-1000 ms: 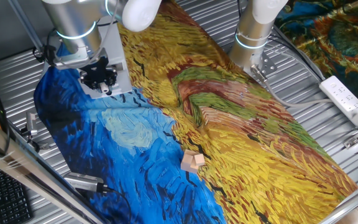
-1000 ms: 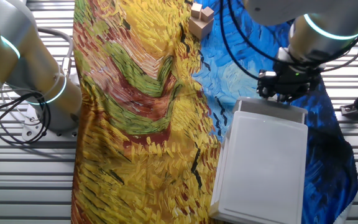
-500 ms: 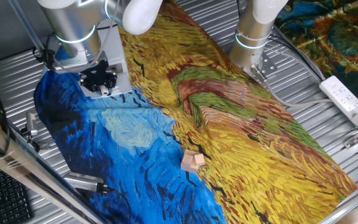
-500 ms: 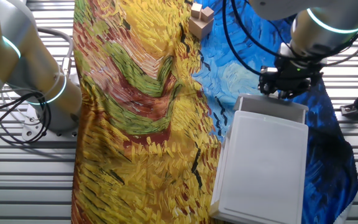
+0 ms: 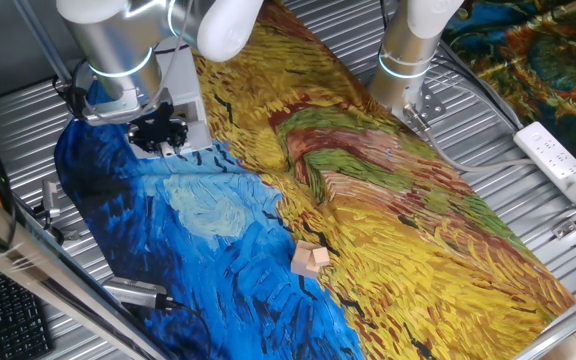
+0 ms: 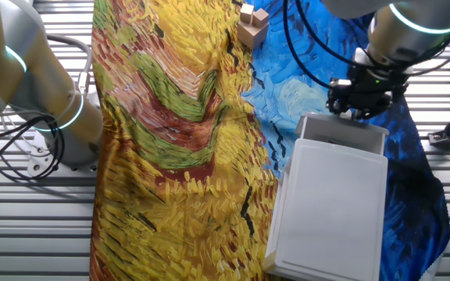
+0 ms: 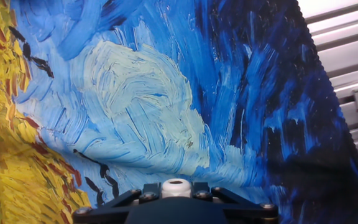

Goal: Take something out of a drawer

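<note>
Where one fixed view looks down the table, a painted cloth (image 5: 368, 210) in yellow, green and blue covers the ribbed metal tabletop (image 5: 558, 215); the black gripper (image 5: 158, 133) hangs at the front edge of the pale grey boxy unit (image 5: 190, 120), mostly hidden behind the arm (image 5: 118, 50), with the drawer itself not distinguishable here. Small wooden blocks (image 5: 309, 260), clustered and touching, lie on the cloth well apart from the gripper; a white power strip (image 5: 558, 160) rests on the bare tabletop at the right; a second silver arm base (image 5: 408, 50) stands at the far edge. From the other fixed view, the unit (image 6: 330, 207) shows as a flat grey slab lying on the blue part of the cloth (image 6: 170, 140), its drawer (image 6: 342, 131) seen as a narrow grey lip at the end nearest the gripper (image 6: 359, 97), which sits directly against that lip; whether the fingers are closed or parted cannot be told. The wooden blocks (image 6: 251, 23) lie near the top edge, well apart from the unit. Through the hand view, blue and pale swirled cloth (image 7: 166, 99) fills the frame, with a small white knob (image 7: 176, 188) on a black bracket at the bottom edge and ribbed tabletop (image 7: 347, 37) at the right; finger state cannot be told here either.
</note>
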Motion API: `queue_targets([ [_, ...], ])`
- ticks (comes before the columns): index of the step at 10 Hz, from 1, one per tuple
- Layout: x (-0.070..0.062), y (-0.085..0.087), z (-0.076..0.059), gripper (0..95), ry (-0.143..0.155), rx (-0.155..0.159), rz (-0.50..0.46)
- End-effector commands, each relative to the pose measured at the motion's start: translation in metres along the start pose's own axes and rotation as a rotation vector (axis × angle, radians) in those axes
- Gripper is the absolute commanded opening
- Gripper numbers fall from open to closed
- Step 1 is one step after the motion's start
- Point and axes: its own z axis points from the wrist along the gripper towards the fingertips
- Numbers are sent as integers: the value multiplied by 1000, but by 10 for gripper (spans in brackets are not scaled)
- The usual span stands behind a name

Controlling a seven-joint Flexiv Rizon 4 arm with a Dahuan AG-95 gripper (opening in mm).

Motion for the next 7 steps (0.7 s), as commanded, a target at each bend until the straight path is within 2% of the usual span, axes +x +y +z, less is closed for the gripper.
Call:
queue_targets([
  [1, -4, -1, 1, 0, 3, 1, 5],
  [7, -19, -3, -1, 0, 11, 1, 18],
])
